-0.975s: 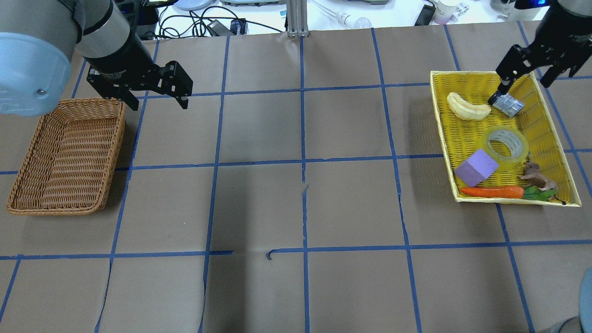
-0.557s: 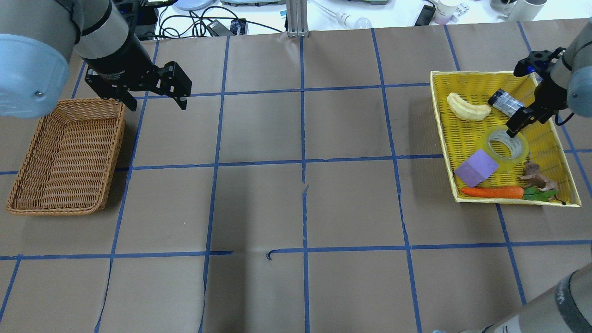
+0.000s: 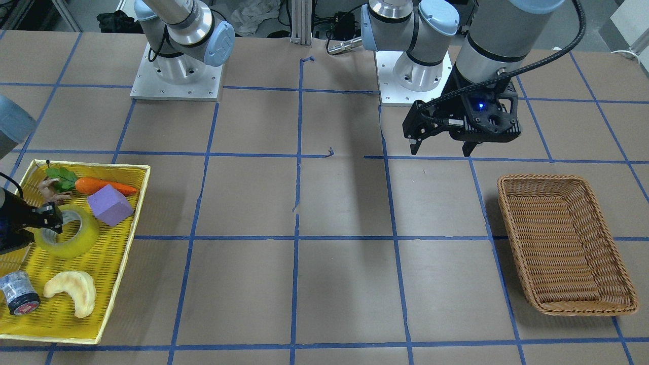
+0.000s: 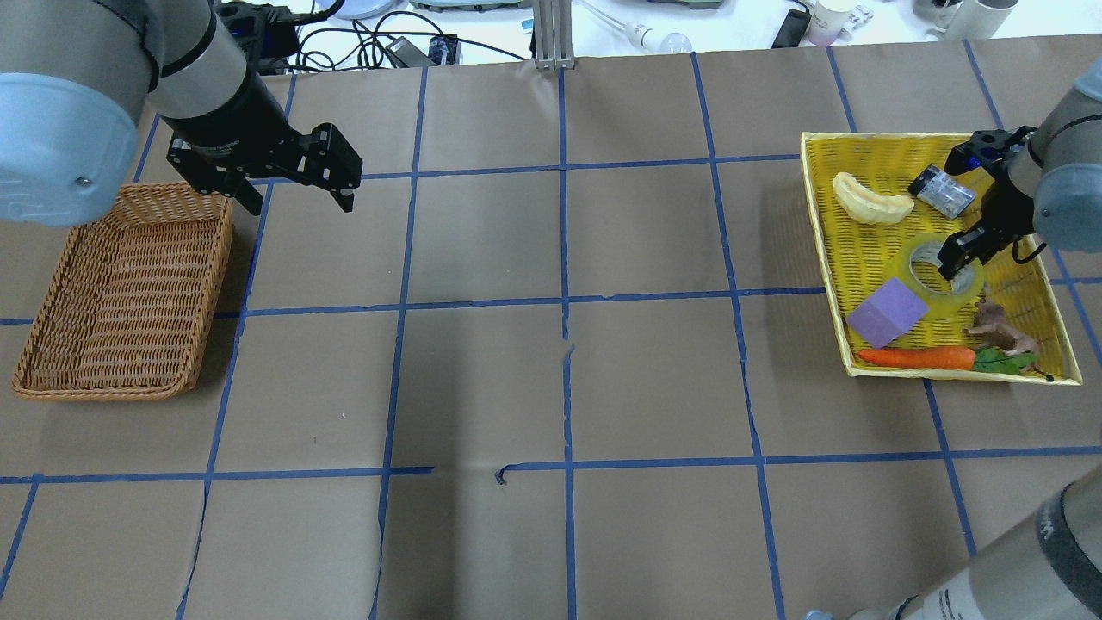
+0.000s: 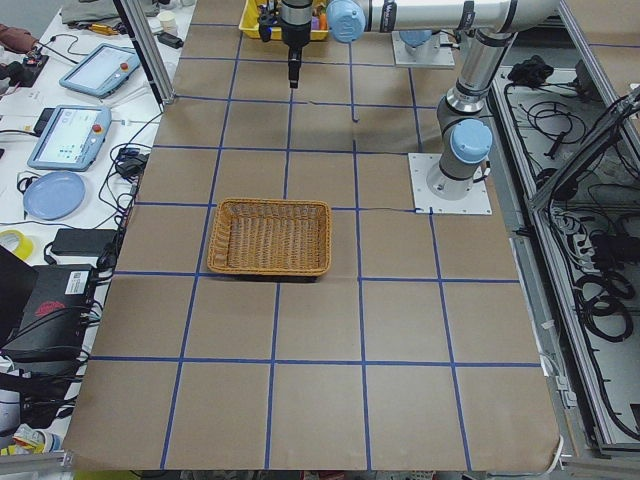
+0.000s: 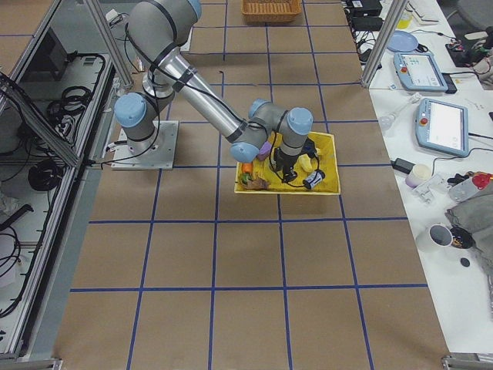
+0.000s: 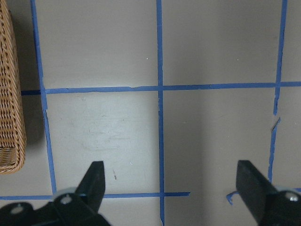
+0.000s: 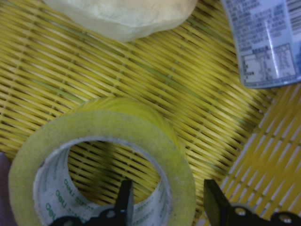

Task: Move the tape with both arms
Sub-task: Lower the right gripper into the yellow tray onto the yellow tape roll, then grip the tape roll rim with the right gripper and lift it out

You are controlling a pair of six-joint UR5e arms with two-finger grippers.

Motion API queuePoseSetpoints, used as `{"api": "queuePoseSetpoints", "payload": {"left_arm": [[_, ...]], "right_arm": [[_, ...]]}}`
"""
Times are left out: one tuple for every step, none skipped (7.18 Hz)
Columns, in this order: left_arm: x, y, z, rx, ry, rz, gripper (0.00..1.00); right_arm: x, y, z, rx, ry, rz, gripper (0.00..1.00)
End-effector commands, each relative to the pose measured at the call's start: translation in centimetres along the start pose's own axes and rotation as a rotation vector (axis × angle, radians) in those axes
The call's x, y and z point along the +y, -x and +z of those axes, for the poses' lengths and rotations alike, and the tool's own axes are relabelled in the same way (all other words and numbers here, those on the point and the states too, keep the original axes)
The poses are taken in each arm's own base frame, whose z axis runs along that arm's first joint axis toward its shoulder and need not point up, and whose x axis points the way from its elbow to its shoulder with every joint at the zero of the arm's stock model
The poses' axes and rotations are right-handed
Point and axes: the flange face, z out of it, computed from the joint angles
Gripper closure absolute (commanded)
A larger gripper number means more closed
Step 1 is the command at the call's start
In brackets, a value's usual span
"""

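Now that the right gripper (image 8: 168, 190) has swung onto the tape (image 8: 101, 125), jaws well parted astride its right wall, closing seems next; the left gripper (image 4: 301, 200) hangs wide open.

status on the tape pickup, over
Right gripper open, astride the tape wall, one finger in the core. Left gripper open, over table by wicker basket. Purple block close beside tape.
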Motion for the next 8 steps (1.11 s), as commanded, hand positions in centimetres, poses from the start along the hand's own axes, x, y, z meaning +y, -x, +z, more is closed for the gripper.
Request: {"api": "queuePoseSetpoints", "payload": {"left_arm": [[0.0, 0.0, 0.0, 0.000, 0.001, -0.001, 0.00], [0.0, 0.0, 0.0, 0.002, 0.001, -0.001, 0.00], [0.0, 0.0, 0.0, 0.002, 0.001, -0.001, 0.00], [0.0, 0.0, 0.0, 0.002, -0.002, -0.001, 0.00], [-0.1, 0.0, 0.0, 0.000, -0.001, -0.001, 0.00], [-0.1, 0.1, 0.1, -0.001, 0.001, -0.003, 0.00], [-0.1, 0.2, 0.0, -0.001, -0.001, -0.004, 0.00], [-0.1, 0.2, 0.0, -0.001, -0.001, -0.004, 0.00]], "right_arm": [[0.0, -0.2, -0.2, 0.006, 0.003, 0.008, 1.00], [0.0, -0.3, -0.7, 0.015, 0.005, 0.019, 1.00], [-0.6, -1.2, -3.0, 0.045, -0.026, 0.051, 1.00], [-1.9, -1.5, -6.0, 0.054, -0.044, 0.043, 1.00], [-3.3, -1.2, -9.5, 0.059, -0.052, 0.052, 1.00], [-5.6, 1.3, -12.9, 0.043, -0.035, 0.077, 1.00], [-8.4, 5.8, -15.9, 0.024, -0.016, 0.150, 1.00], [-11.1, 11.6, -16.5, 0.017, 0.003, 0.202, 1.00]]}}
